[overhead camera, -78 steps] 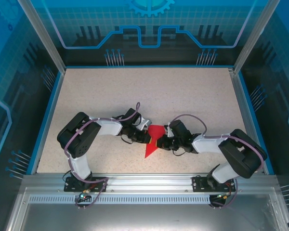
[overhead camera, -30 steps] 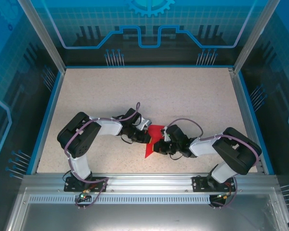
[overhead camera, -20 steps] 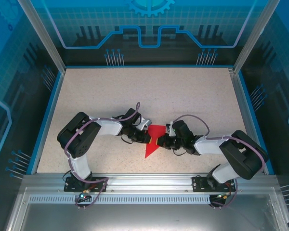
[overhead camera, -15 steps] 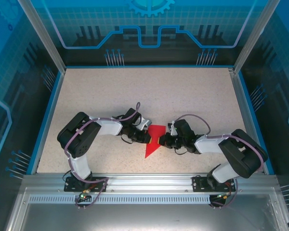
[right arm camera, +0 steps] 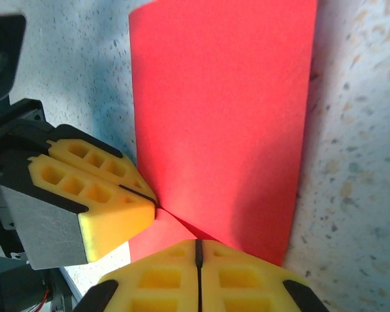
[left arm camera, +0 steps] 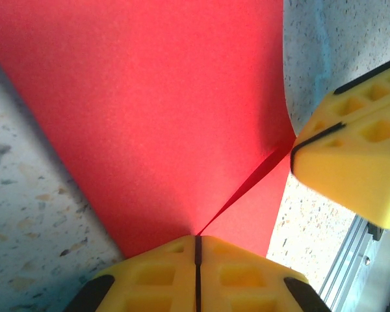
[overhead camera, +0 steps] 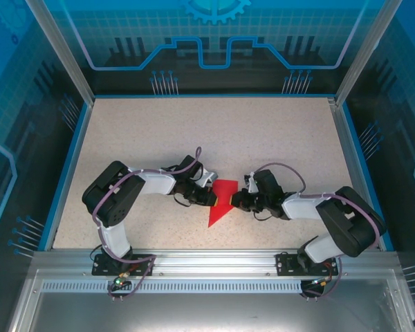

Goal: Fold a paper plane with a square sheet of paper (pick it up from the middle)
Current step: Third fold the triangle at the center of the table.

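Red paper (overhead camera: 220,205), already folded to a point that aims at the near edge, lies flat on the table (overhead camera: 194,131) between the two arms. Within the last second the right gripper (overhead camera: 234,201) has slid from the lower flap back up to the paper's right edge. It and the left gripper (overhead camera: 213,198) are both clenched, tips pressing opposite sides, so I judge a crease has just been rubbed down and more folds remain.

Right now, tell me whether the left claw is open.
No: the left claw has its yellow fingers meeting along a thin seam, at the red paper.
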